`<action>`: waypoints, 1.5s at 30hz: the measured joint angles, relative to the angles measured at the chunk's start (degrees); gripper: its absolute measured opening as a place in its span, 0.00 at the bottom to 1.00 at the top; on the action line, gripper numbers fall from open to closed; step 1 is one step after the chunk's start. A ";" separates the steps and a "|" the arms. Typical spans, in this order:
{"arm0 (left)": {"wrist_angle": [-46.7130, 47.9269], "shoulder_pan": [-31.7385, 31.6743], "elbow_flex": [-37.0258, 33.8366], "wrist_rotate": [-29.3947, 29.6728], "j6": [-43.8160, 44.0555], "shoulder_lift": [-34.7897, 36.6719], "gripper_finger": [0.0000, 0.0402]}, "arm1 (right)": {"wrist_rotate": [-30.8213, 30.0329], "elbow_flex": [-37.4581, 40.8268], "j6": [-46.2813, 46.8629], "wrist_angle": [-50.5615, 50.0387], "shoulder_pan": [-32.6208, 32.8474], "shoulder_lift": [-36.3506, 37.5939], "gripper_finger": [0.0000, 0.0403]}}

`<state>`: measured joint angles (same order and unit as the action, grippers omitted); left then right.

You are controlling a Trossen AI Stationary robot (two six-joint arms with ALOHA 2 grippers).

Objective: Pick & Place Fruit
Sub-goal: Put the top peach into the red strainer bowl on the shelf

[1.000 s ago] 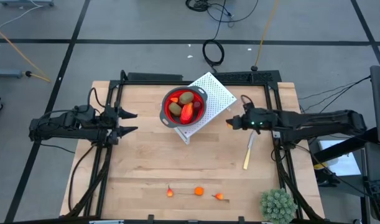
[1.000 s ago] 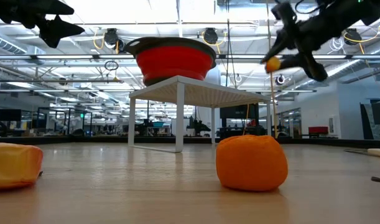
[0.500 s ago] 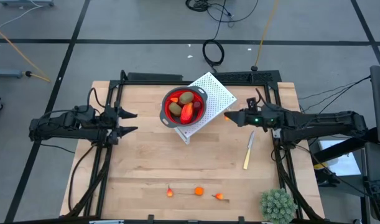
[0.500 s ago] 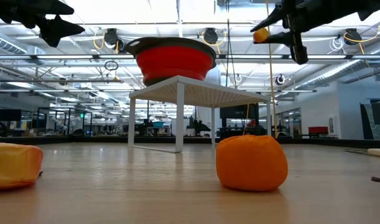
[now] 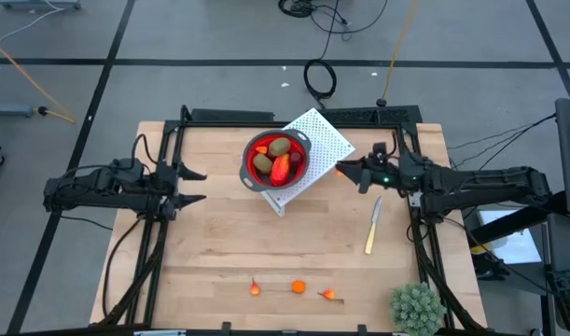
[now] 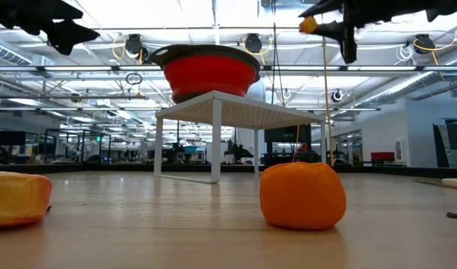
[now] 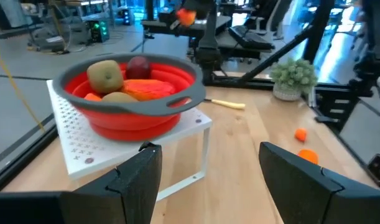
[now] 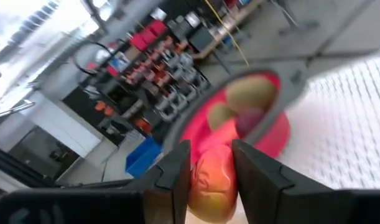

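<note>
A red bowl with a grey rim stands on a white perforated stand at the table's far middle. It holds olive-brown ovals, a dark red ball and a long red-orange piece. My right gripper hovers just right of the bowl, shut on a small orange fruit. Three small orange fruits lie near the table's front edge. My left gripper waits open at the left, level, pointing at the bowl. My right gripper pinches the small orange fruit by its two sides between its two fingers. The fingers come level from the table's right. The fruit is lifted clear, high above the table, beside the stand.
A knife with a pale yellow handle lies on the table under the right arm. A spiky green plant ball stands at the near right corner. Bare wood lies between the stand and the front fruits.
My right gripper has risen and gone left toward the bowl with the orange fruit. It has tipped up from slanting down to level and has rolled about its own line. The fruit stays between its fingers.
</note>
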<state>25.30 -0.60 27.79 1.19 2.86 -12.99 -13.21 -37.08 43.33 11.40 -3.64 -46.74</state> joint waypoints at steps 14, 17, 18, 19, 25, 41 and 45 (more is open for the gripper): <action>3.63 0.00 -0.11 6.74 0.37 3.98 0.67 | 0.00 -0.02 -14.97 12.13 0.00 0.00 0.26; 5.07 0.00 -0.11 6.96 0.23 6.64 0.67 | 0.01 -0.02 -16.89 12.81 0.00 0.00 0.26; 5.34 0.00 -0.11 6.98 -0.02 7.55 0.67 | 0.00 -0.02 -17.38 13.05 0.00 0.00 0.26; 5.38 0.00 -0.11 7.04 -0.34 8.39 0.67 | 0.02 -0.02 -17.92 13.29 0.00 0.00 0.26; 6.27 0.00 -0.09 9.12 -1.69 12.70 0.67 | 0.02 -0.02 -22.51 15.94 0.00 -0.21 0.26; 6.27 0.00 -0.15 9.38 -1.25 12.61 0.67 | 3.47 -0.02 -33.24 19.78 0.00 -3.39 0.26; 6.29 0.00 -0.15 9.38 -0.86 12.61 0.67 | 4.50 -0.02 -45.30 21.63 0.00 -5.24 0.26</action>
<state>31.59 -0.60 27.64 10.57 2.00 -0.38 -8.71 -37.10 -1.97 33.04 -3.64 -51.99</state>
